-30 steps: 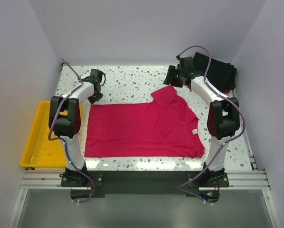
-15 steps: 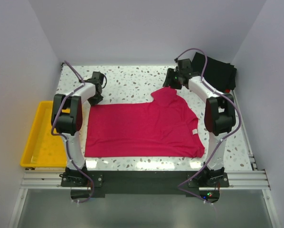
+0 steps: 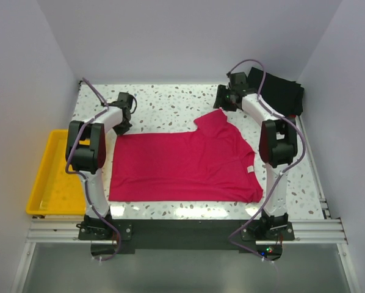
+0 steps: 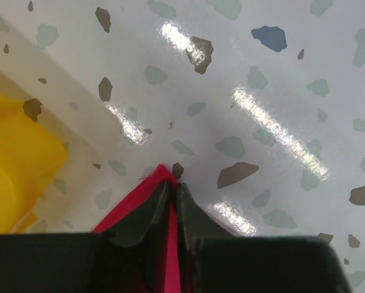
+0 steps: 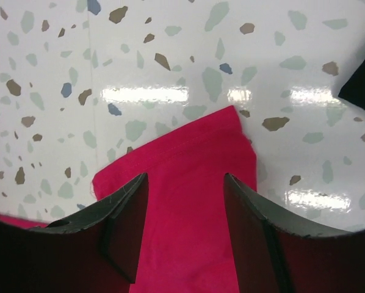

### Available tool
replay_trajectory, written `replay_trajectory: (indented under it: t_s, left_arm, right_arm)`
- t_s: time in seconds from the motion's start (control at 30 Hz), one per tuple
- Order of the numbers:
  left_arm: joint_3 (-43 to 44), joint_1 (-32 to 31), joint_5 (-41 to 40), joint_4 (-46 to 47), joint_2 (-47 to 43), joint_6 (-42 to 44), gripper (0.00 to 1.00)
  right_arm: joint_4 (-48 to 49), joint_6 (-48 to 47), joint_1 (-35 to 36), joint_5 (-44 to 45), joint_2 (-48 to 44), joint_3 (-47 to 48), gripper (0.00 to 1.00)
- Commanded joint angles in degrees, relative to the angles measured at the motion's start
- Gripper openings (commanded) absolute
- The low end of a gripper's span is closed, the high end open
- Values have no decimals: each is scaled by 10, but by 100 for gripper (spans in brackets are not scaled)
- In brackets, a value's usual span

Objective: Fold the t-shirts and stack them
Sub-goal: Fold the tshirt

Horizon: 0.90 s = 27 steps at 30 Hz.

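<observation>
1. The shirt lies flat mid-table, long axis left to right. One sleeve pokes toward the far side, right of centre.
2. The left gripper is at the shirt's far-left corner. In its wrist view the fingers are pinched almost together, with a thin strip of the pink cloth caught between them, so it has the corner.
3. The right gripper hangs over the far tip of the sleeve. Its jaws stand about half open and hold nothing. In the wrist view the sleeve runs up between the two fingers, its tip pointing away from the camera. Whether the fingertips touch the cloth cannot be told.
4. Judged from this, the next move turns on the far edge. The left gripper already holds its end, while the sleeve lies directly under the right gripper, lined up with the jaw gap. The right gripper is the nearer one and only needs to drop and close.
5. Black shirts lie in the far-right corner, just beside the right arm. A yellow tray sits over the table's left edge, close beside the shirt.
</observation>
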Motion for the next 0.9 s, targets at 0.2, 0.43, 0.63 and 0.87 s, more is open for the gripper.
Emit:
replay_trajectory:
  t_s: [0.2,0.43,0.63,0.87]
  left_arm:
    - [-13,7,20,27,-18,4,4]
    - [-21,7,26,37,-22,3,0]
    - [-26,7,32,43,-26,3,0]
    - [-28,7,35,46,-33,1,0]
  right_arm:
    - [-27,-51,-8,91,50,71,56]
    - [-32,-50,-5,82,106,114,55]
    - [-58,-40,19,127,135,134,53]
    - [-67,-14,30,158,124,108,31]
